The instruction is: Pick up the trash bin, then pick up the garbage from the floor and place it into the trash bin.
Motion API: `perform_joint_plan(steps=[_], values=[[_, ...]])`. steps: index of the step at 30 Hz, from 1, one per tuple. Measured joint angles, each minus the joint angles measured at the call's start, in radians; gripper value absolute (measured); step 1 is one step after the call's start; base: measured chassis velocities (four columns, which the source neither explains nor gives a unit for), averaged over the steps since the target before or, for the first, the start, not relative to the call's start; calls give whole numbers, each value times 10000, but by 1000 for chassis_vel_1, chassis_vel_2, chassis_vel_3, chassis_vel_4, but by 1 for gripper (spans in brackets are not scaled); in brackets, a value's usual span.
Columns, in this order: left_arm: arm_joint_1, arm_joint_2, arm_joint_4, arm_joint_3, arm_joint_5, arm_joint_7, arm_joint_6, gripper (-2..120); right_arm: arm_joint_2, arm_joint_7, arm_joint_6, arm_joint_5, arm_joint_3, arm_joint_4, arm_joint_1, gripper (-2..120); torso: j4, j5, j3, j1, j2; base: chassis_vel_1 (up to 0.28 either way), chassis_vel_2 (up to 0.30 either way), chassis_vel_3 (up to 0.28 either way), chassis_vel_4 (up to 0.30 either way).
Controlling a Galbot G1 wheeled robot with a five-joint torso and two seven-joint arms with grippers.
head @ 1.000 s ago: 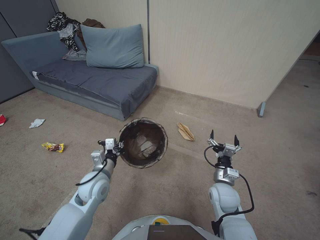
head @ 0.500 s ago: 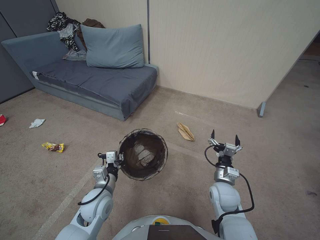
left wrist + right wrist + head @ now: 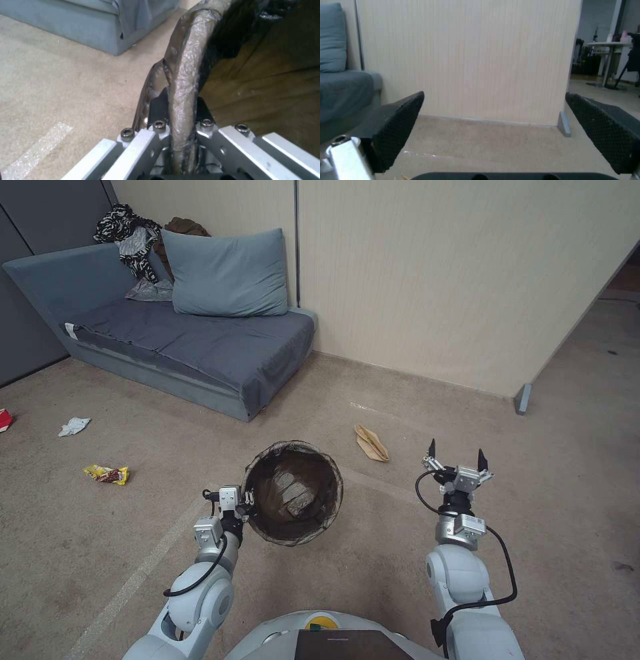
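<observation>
A snack wrapper (image 3: 106,473) was seen on the floor (image 3: 80,540) at far left. The trash bin (image 3: 294,492) was gripped by its lined rim (held aloft) in the left gripper (image 3: 244,503). Beyond lay a paper bag (image 3: 371,443). The right gripper (image 3: 457,459) was held with fingers spread wide, empty.

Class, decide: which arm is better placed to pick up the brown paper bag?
Probably the right: the right gripper is open and near the brown paper bag, while the left gripper grips the trash bin.
</observation>
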Motion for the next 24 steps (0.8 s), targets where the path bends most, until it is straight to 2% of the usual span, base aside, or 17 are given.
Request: perform_joint_plan(steps=[10, 15, 24], values=[[-111, -37, 68, 11, -6, -39, 2, 0, -44, -93, 81, 37, 30, -20, 3, 100, 1, -1, 0, -1, 0, 0, 0, 0, 0], [-180, -39, 107, 15, -26, -42, 12, 0, -61, -123, 82, 73, 31, -16, 0, 100, 0, -1, 0, -1, 0, -63, 76, 68, -94], [-238, -53, 156, 66, -55, -50, 21, 0, -28, -129, 76, 76, 29, 5, 1, 100, -2, -4, 1, -1, 0, -204, 209, 215, -205]])
